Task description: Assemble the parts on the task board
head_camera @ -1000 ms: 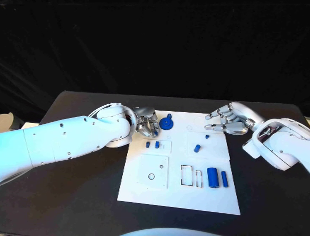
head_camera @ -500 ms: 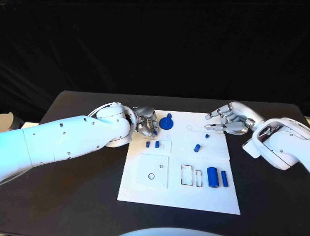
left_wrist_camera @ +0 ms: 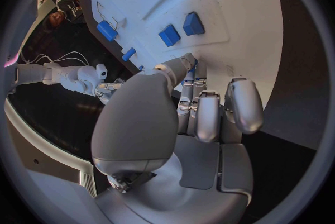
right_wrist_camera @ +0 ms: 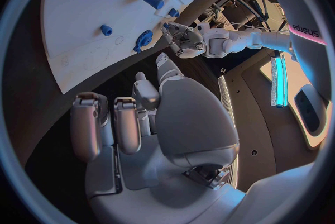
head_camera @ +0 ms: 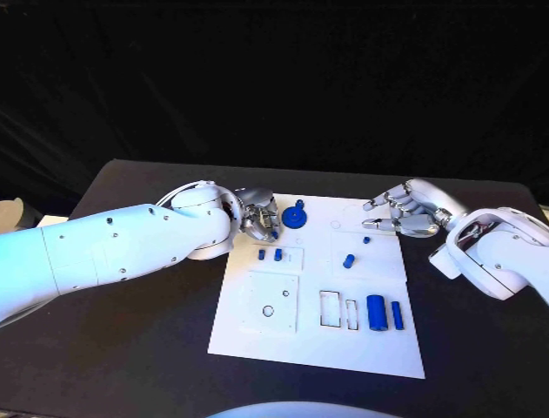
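Very little is changing across the last second: both arms are staying almost where they were, and the parts on the task board [head_camera: 387, 353] are lying just as before.

The left hand [head_camera: 259, 218] is hovering at the board's far left corner, its fingers [left_wrist_camera: 197, 115] drawn close together beside the round blue part [head_camera: 296, 217]. The fingertips are lying against or just next to a small blue piece, but I cannot tell whether they are actually pinching it.

The right hand [head_camera: 406, 215] is hanging over the board's far right edge with its fingers [right_wrist_camera: 128, 123] curled loosely and nothing between them; a small blue peg [head_camera: 365, 241] is sitting just near of it, untouched.

Further toward the near side, two small blue blocks [head_camera: 269, 255] are resting left of centre, and a large blue cylinder [head_camera: 376, 313] is lying at the near right.

Judging by this stillness, the assembly is pausing at an early stage, probably while the left hand is settling its hold on the small blue piece at its fingertips.
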You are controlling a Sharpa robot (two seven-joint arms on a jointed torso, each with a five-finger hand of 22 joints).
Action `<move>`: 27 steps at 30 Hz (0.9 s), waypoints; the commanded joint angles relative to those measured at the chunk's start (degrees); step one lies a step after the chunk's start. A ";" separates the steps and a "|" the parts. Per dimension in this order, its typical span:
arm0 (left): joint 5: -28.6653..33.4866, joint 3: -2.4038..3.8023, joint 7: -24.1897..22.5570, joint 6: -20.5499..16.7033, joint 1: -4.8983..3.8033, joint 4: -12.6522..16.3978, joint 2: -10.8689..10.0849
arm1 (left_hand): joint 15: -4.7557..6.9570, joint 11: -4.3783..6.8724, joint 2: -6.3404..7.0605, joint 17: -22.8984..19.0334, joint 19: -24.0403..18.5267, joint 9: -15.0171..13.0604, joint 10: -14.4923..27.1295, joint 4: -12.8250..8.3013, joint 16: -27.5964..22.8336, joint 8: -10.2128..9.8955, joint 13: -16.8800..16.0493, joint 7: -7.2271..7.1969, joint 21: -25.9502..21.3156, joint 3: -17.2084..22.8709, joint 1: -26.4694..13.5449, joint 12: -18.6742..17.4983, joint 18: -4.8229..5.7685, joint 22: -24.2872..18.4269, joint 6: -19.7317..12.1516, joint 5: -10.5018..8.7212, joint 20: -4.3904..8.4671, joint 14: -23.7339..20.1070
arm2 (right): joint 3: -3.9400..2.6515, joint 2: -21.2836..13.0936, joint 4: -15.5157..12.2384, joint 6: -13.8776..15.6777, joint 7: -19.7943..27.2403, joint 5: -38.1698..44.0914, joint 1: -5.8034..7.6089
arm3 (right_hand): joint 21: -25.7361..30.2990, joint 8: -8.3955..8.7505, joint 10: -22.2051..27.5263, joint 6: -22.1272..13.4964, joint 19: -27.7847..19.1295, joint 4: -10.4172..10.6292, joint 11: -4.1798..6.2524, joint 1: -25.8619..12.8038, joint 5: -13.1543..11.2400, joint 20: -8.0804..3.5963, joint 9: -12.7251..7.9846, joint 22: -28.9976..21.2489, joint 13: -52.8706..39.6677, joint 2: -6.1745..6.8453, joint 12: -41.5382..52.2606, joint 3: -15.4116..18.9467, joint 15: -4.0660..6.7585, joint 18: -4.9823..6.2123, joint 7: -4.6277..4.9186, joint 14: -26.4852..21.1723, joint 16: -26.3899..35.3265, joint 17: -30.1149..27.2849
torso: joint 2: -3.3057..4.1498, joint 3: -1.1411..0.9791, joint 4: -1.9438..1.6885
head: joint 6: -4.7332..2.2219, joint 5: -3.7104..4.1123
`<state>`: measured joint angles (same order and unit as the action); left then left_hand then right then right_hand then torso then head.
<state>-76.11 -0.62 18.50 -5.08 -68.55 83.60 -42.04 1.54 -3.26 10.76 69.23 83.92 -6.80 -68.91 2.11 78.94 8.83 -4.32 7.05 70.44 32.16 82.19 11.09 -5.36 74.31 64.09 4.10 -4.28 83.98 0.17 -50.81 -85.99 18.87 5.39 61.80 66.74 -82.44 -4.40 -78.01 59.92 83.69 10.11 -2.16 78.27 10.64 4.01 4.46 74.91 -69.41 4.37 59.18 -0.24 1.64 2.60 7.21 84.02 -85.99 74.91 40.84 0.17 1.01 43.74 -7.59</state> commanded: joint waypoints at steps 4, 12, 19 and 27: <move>0.06 -0.09 -0.13 1.69 0.10 -0.16 0.28 | -0.41 -0.52 0.25 -0.31 0.68 0.40 0.65 -0.49 0.11 -0.91 0.22 0.54 -0.17 -0.01 -1.00 -1.01 0.90 0.01 -0.43 -0.07 -0.19 2.13 | 0.00 0.04 -0.10 -0.85 0.31 0.15 -0.04 | 0.28 -0.17 0.52 0.23 -0.49 0.09 -0.04 -0.26 0.38 0.06 0.07 0.65 0.05 -0.44 -0.31 0.32 0.32 0.55 -0.04 4.75 0.22 10.19 | -0.02 -0.02 0.01 | 0.05 -0.04; 0.30 -0.14 -0.23 1.99 0.12 -0.36 0.42 | -0.86 -1.07 0.85 -0.87 0.59 1.09 1.84 -0.61 -0.06 -2.45 0.42 0.95 -0.41 -0.14 -1.71 -2.56 0.89 -0.05 -1.78 -0.07 -0.56 1.98 | 0.00 0.04 -0.13 -0.85 0.30 0.15 -0.04 | 0.28 -0.17 0.52 0.23 -0.49 0.09 -0.04 -0.26 0.38 0.06 0.07 0.65 0.05 -0.44 -0.31 0.32 0.32 0.55 -0.04 4.75 0.22 10.19 | -0.03 -0.05 0.02 | 0.07 -0.06; 0.34 -0.15 -0.06 2.12 0.12 -0.47 0.42 | -1.09 -1.35 1.27 -1.29 0.49 1.72 2.32 -0.67 -0.18 -3.78 0.37 1.22 -0.77 -0.27 -2.12 -3.30 0.82 -0.24 -3.25 -0.08 -0.80 1.88 | 0.00 0.00 -0.13 -0.78 0.30 0.15 -0.04 | 0.28 -0.17 0.52 0.23 -0.49 0.09 -0.04 -0.26 0.38 0.06 0.07 0.65 0.05 -0.44 -0.31 0.32 0.32 0.55 -0.04 4.75 0.22 10.19 | -0.02 -0.04 0.00 | 0.02 -0.04; 0.35 -0.16 0.04 1.91 0.13 -0.61 0.40 | -1.22 -1.49 1.64 -1.67 0.41 2.46 2.62 -0.69 -0.28 -5.11 0.32 1.45 -1.08 -0.42 -2.37 -3.81 0.75 -0.40 -5.25 -0.07 -0.96 1.79 | 0.00 0.00 -0.13 -0.72 0.29 0.16 -0.04 | 0.28 -0.17 0.52 0.23 -0.49 0.09 -0.04 -0.26 0.38 0.06 0.07 0.65 0.05 -0.44 -0.31 0.32 0.32 0.55 -0.04 4.75 0.22 10.19 | -0.03 -0.03 0.02 | -0.05 0.00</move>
<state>-75.97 -0.79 18.49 -3.90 -68.43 82.99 -41.73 0.70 -4.71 12.29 67.58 84.13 -4.36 -66.62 1.65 78.94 3.94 -3.95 8.57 69.56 32.00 80.42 7.60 -5.36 73.97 59.25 4.10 -4.90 83.96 0.17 -50.84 -86.04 18.78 5.38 61.78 66.74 -82.44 -4.40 -78.01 59.92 83.69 10.11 -2.16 78.27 10.64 4.01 4.46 74.95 -69.42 4.37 59.18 -0.24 1.64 2.61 7.21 84.02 -85.99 74.95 40.81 0.12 1.01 43.69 -7.60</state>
